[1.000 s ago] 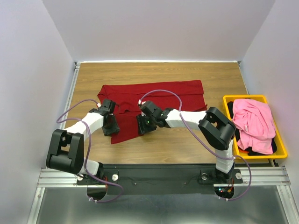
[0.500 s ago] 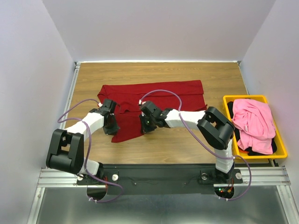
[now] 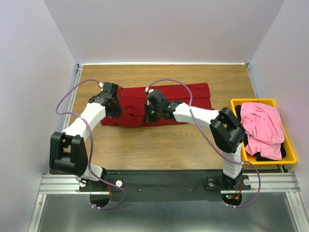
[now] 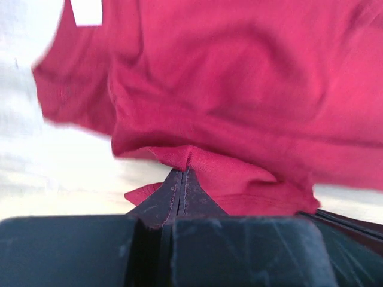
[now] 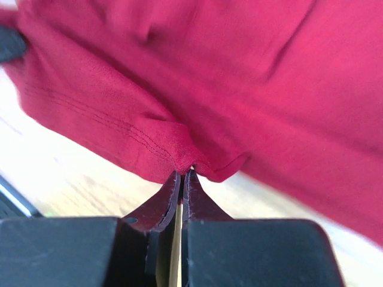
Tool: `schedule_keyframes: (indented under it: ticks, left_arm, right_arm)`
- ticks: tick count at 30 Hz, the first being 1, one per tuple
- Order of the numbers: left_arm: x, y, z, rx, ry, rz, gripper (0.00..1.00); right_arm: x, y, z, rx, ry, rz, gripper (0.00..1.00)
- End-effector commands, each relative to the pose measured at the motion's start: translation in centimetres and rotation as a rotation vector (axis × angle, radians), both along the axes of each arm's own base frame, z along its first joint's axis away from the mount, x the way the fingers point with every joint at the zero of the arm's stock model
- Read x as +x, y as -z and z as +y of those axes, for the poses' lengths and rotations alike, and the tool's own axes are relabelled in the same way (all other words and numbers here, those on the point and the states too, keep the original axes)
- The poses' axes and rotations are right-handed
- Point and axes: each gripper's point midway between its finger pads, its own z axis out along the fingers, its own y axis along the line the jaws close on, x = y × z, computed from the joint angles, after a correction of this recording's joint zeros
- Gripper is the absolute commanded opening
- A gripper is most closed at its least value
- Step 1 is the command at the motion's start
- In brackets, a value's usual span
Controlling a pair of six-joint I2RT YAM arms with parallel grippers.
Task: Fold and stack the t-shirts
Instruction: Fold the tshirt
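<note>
The dark red t-shirt [image 3: 186,99] lies across the middle of the table, its near part being folded up over the far part. My left gripper [image 3: 112,102] is shut on the shirt's edge at the left; the left wrist view shows the cloth [image 4: 251,95] pinched at my fingertips [image 4: 182,179] and a white neck label [image 4: 87,12]. My right gripper [image 3: 150,113] is shut on the hem near the shirt's middle [image 5: 179,78], with the cloth bunched at the fingertips [image 5: 185,179]. A pink t-shirt [image 3: 263,126] lies over a black one [image 3: 264,157] in the bin.
A yellow plastic bin [image 3: 286,130] stands at the table's right edge. Bare wood tabletop [image 3: 159,145] lies between the shirt and the arm bases. White walls close in the back and both sides.
Both grippers have moved away from the bases toward the far side, carrying the shirt's near edge up and over. The near flap that hung toward the bases is now held up and being carried over the shirt.
</note>
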Motion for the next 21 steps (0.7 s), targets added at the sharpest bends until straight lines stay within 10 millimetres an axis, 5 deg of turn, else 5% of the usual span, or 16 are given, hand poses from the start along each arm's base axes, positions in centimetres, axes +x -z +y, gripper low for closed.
schedule_keyframes:
  ticks: [1,10,21]
  left_arm:
    - [3.1,-1.2,0.4,0.01,0.008,-0.055,0.0]
    - [9.1,-3.2,-0.8,-0.019,0.071,-0.163,0.0]
    - [11.9,-2.0,-0.9,-0.03,0.057,-0.165,0.0]
  right_arm:
    - [4.5,-4.4,-0.6,0.072,0.069,-0.088,0.01]
    - [9.8,-5.7,-1.0,0.12,0.133,-0.112,0.01]
    - [12.2,-3.7,-1.5,0.097,0.185,-0.102,0.01]
